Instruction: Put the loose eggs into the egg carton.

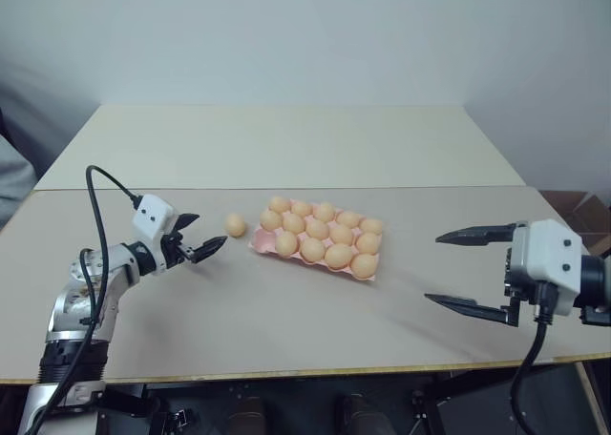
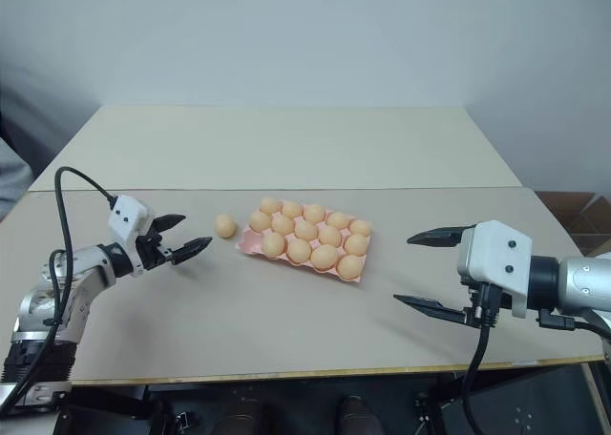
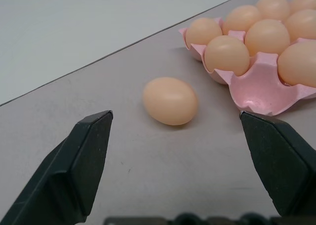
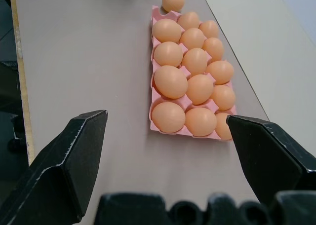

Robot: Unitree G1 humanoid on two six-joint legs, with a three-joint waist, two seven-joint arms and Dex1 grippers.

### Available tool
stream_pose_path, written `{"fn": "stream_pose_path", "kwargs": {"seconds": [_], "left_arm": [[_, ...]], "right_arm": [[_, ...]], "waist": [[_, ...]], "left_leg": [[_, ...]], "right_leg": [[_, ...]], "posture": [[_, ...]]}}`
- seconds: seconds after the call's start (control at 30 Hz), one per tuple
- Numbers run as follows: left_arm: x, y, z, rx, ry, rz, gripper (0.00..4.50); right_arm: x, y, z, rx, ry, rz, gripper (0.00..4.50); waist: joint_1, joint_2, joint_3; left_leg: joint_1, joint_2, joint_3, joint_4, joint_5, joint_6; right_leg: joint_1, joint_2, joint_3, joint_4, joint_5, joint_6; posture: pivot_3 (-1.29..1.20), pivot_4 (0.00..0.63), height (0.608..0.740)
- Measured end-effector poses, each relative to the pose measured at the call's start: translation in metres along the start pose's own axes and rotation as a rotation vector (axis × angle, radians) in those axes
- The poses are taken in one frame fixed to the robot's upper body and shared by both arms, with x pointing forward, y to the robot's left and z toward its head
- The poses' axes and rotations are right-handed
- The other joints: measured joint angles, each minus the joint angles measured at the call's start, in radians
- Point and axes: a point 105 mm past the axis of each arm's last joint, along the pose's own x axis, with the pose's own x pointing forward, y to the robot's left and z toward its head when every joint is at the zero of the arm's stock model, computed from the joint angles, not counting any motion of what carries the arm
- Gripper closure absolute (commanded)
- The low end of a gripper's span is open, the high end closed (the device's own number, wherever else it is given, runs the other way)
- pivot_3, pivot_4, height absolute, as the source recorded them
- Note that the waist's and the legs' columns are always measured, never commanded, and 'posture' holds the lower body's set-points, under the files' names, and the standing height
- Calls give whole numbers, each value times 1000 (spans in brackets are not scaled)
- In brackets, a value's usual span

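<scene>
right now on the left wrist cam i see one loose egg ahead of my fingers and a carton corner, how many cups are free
Observer: One. The egg carton holds fourteen eggs, and only the corner cup nearest the loose egg is bare.
Operator: any other loose eggs on the table
Observer: No, the loose egg is the only one outside the carton.
Operator: wheres the right gripper
Observer: The right gripper is open, off the carton's right side, holding nothing.

My view: one loose egg lies just left of the filled egg carton; both grippers, left and right, gape wide.
</scene>
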Motion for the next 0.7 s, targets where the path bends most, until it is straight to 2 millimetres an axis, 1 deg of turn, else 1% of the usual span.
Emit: {"fn": "stream_pose_path", "kwargs": {"seconds": [0.1,0.23,0.37,0.5,0.6,0.7], "left_arm": [[2,-1,1,2,-3,-2,25],[16,-6,7,7,-16,-26,25],[40,-9,1,-5,6,-49,25],[62,-8,-5,2,35,-48,25],[71,-6,-7,7,39,-41,25],[79,-6,-16,-1,54,-41,25]], "right_arm": [[0,1,-2,5,6,1,0],[0,1,-1,3,6,-8,0],[1,-1,-1,-1,8,-22,0],[1,-1,-1,-2,6,-28,0],[1,-1,-1,-1,6,-29,0],[2,1,-2,1,9,-24,0]], "waist": [[1,0,0],[7,0,0],[5,0,0],[3,-1,0],[0,-1,0],[1,-1,0]], "left_leg": [[0,0,0,0,0,0],[0,0,0,1,0,0],[0,-1,0,1,0,0],[-1,-1,0,1,0,0],[-1,-1,0,1,0,0],[-1,-1,0,1,0,0]], "right_leg": [[0,0,0,0,-1,-2],[1,0,0,0,-1,-3],[1,0,0,0,0,0],[0,0,0,0,1,2],[0,0,0,-1,1,2],[0,0,0,-1,1,2]], "posture": [[0,150,740],[0,150,740],[0,150,740],[0,150,740],[0,150,740],[0,150,740]]}}
